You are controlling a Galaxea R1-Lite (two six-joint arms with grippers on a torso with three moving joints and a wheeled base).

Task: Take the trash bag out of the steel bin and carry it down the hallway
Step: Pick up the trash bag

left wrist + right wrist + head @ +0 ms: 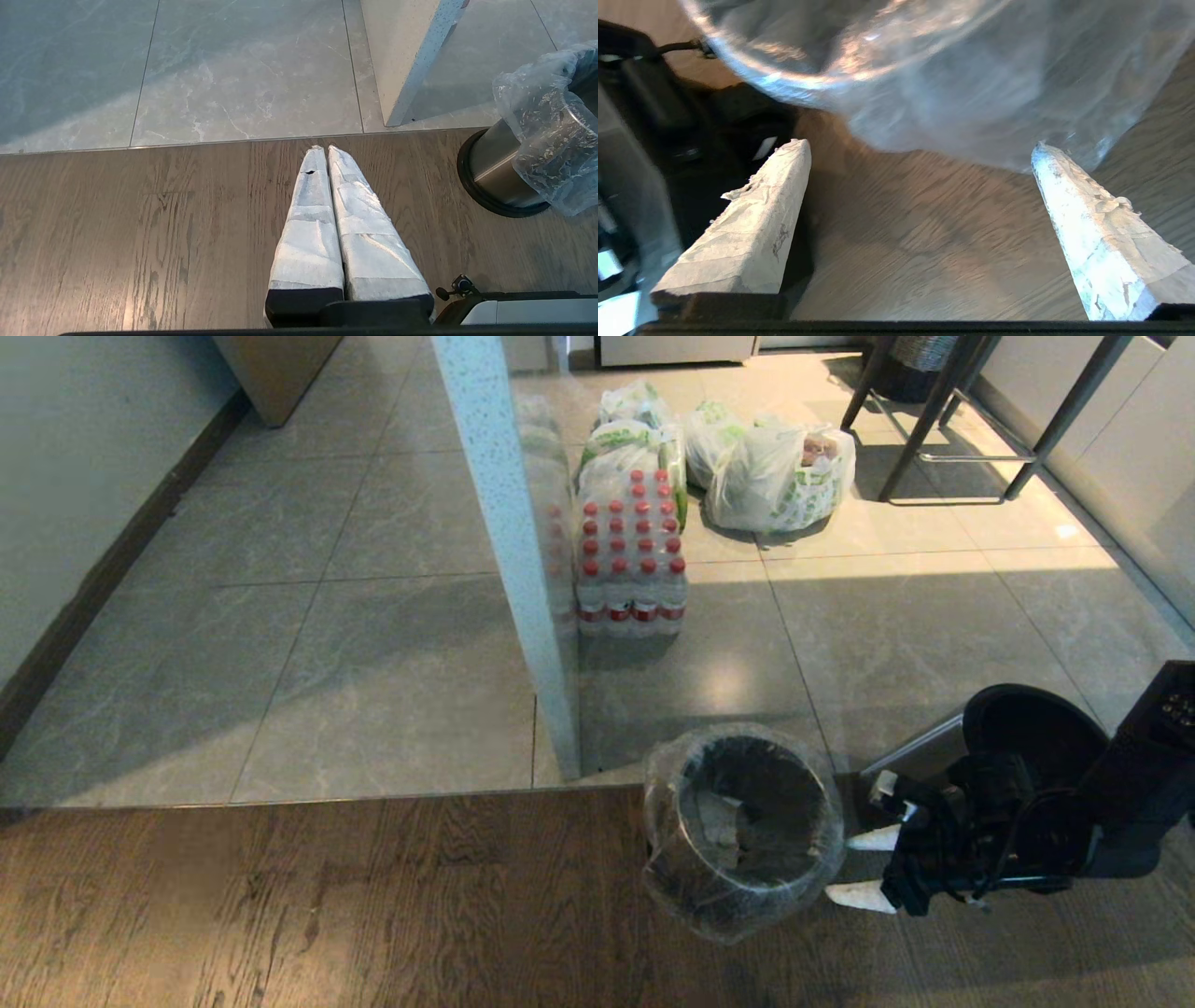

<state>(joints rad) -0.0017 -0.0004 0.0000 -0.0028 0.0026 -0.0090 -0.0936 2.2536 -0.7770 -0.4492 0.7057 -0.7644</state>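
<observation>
The small round brushed-steel bin (495,179) stands on the brown wooden floor (280,905), lined with the clear crinkly plastic trash bag (742,831). The right gripper (864,868) is just beside it, fingers spread wide, holding nothing. The left gripper (323,150) is pressed together, well apart.

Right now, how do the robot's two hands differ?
The right hand has its white-wrapped fingers spread wide apart; the left hand has its fingers pressed together. The right hand sits low beside the trash bag that lines the steel bin, pointing at it; the left hand hangs over bare wooden floor, off to the bin's side. Neither holds anything, and both have the same white-wrapped fingers.
</observation>
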